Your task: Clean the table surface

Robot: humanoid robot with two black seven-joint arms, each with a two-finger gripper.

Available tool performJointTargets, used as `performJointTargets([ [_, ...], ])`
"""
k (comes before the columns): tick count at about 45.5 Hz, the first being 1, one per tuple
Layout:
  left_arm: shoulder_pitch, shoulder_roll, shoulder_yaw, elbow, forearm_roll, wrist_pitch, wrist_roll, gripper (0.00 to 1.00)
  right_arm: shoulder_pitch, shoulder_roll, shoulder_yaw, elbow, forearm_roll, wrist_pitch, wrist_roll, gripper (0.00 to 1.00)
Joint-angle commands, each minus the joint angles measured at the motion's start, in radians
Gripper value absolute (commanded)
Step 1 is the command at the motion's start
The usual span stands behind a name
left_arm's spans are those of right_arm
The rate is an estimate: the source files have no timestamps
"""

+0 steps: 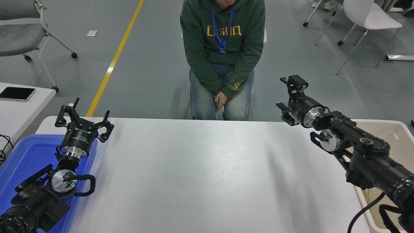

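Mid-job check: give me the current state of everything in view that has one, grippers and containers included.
table surface: bare, nothing lying on it.
left gripper: open, empty, parked above the blue bin.
right gripper: open, empty, raised over the table's far right corner.
blue bin: visible part empty.
beige bin: partly hidden by the right arm.
phone: lying flat on the side table, screen dark.

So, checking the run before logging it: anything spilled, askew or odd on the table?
Nothing stands out. The large white tabletop shows no spill or litter, only faint scuffs; the blue plastic tray and beige bin sit square at its ends.
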Motion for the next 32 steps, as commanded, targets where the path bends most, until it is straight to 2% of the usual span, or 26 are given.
performJointTargets([
  [1,0.0,0.0,0.0,0.0,0.0,0.0,0.0,1.0,-0.032,0.105,0.063,-0.008,0.004,-0.003,0.05,1.0],
  [10,0.0,0.0,0.0,0.0,0.0,0.0,0.0,1.0,-0.033,0.106,0.051,-0.011,0.017,-0.006,0.174,1.0],
  [27,0.002,0.0,0.0,0.0,0.0,0.0,-0.001,1.0,-0.079,0.112,0.058,-0.008,0.001,-0.017,0.184,1.0],
  [32,0.0,0.0,0.0,0.0,0.0,0.0,0.0,1.0,-0.107,0.112,0.049,-0.008,-0.005,-0.017,0.222,1.0],
])
